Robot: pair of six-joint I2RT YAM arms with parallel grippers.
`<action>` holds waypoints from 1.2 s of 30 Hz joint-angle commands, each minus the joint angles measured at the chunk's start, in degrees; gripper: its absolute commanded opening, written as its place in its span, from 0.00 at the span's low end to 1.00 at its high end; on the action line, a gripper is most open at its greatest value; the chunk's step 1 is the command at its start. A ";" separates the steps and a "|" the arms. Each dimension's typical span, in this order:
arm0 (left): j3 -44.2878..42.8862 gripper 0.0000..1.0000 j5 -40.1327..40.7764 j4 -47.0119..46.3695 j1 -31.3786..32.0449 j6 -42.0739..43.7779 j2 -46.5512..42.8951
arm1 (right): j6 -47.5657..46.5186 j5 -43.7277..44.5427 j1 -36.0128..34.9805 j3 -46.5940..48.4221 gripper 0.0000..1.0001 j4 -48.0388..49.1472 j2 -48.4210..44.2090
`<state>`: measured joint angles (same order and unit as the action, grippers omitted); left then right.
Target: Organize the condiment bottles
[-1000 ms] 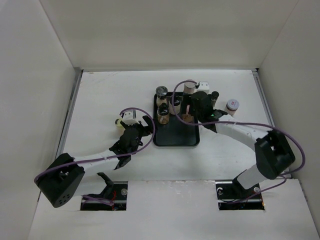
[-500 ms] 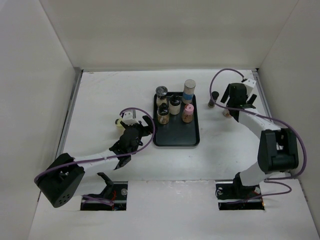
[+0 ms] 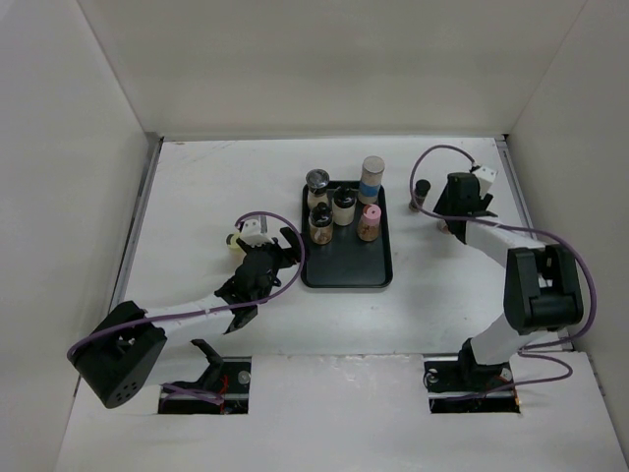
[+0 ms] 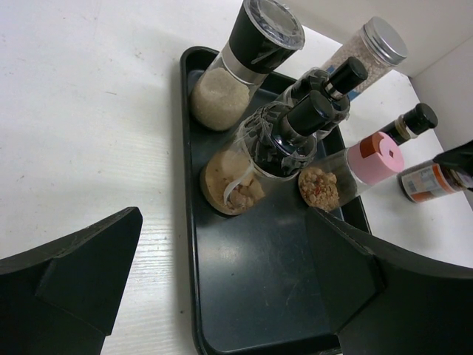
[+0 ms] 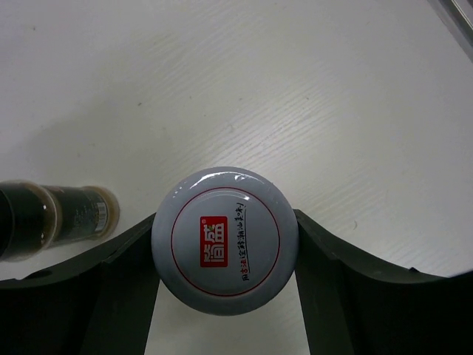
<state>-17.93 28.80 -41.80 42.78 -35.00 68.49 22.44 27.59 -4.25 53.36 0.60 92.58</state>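
Five condiment bottles stand at the back of the black tray [image 3: 344, 264]: a black-topped grinder [image 3: 316, 181], a silver-capped shaker [image 3: 371, 168], two dark-capped jars [image 3: 343, 203] [image 3: 320, 218] and a pink-capped jar [image 3: 370, 218]. A small black-capped bottle [image 3: 422, 189] stands on the table right of the tray. My right gripper [image 3: 457, 204] is over a grey-capped jar [image 5: 225, 240], with its fingers [image 5: 118, 274] touching both sides of the cap. My left gripper [image 3: 261, 252] is open and empty, left of the tray, and faces the bottles [image 4: 295, 133].
The small black-capped bottle [image 5: 52, 218] stands close to the left of the right gripper's fingers. The right wall [image 3: 521, 187] runs just beyond the right arm. The front half of the tray [image 4: 259, 296] is bare.
My right arm left the pink-capped jar standing on the tray, swung right and came down around the grey-capped jar. The left arm has not moved.
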 commanded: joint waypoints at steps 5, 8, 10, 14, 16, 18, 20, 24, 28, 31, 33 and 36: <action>0.35 0.94 -0.50 -3.02 -0.03 -0.86 -1.16 | 2.61 6.15 -9.57 -11.77 0.45 2.13 -19.59; 0.53 0.94 -0.06 -3.02 -0.55 -0.77 -2.13 | 4.10 7.30 -16.86 -15.47 0.46 -3.39 -28.65; 0.62 0.94 -0.23 -3.02 -1.87 -0.85 -2.31 | 5.68 6.69 -23.09 -16.01 0.46 -7.09 -32.44; 0.79 0.94 -0.32 -2.93 -1.96 -0.94 -3.10 | 7.44 7.12 -36.89 -13.39 0.46 -7.64 -32.73; 0.71 0.94 -0.14 -3.02 -2.05 -0.94 -2.92 | 7.71 7.04 -41.30 -9.70 0.47 -6.15 -29.14; 0.53 0.94 -0.32 -2.85 -2.05 -1.03 -2.75 | 6.66 6.34 -43.77 -6.10 0.47 -3.08 -23.70; 0.71 0.94 -0.41 -2.59 -1.79 -1.03 -3.53 | 4.38 4.84 -44.92 -2.84 0.47 0.44 -17.90; 0.97 0.94 -0.06 -2.50 -1.96 -1.03 -4.51 | 0.25 4.66 -46.24 2.79 0.48 4.32 -8.83; 1.15 0.94 -0.32 -2.50 -1.70 -1.03 -4.33 | -2.22 4.22 -45.37 6.48 0.48 5.64 -2.15; 1.06 0.94 -0.23 -2.58 -1.87 -1.03 -3.72 | -2.75 4.05 -44.05 7.54 0.50 5.55 0.84; 1.06 0.94 -0.23 -2.50 -1.87 -1.03 -3.45 | -2.40 3.09 -43.61 7.28 0.52 6.08 2.34; 1.06 0.94 0.03 -2.50 -2.05 -1.03 -3.80 | -1.70 2.20 -43.52 6.58 0.60 7.22 4.10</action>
<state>-17.63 28.67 -41.80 40.91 -35.42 65.36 20.99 29.91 -48.01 57.21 0.93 96.62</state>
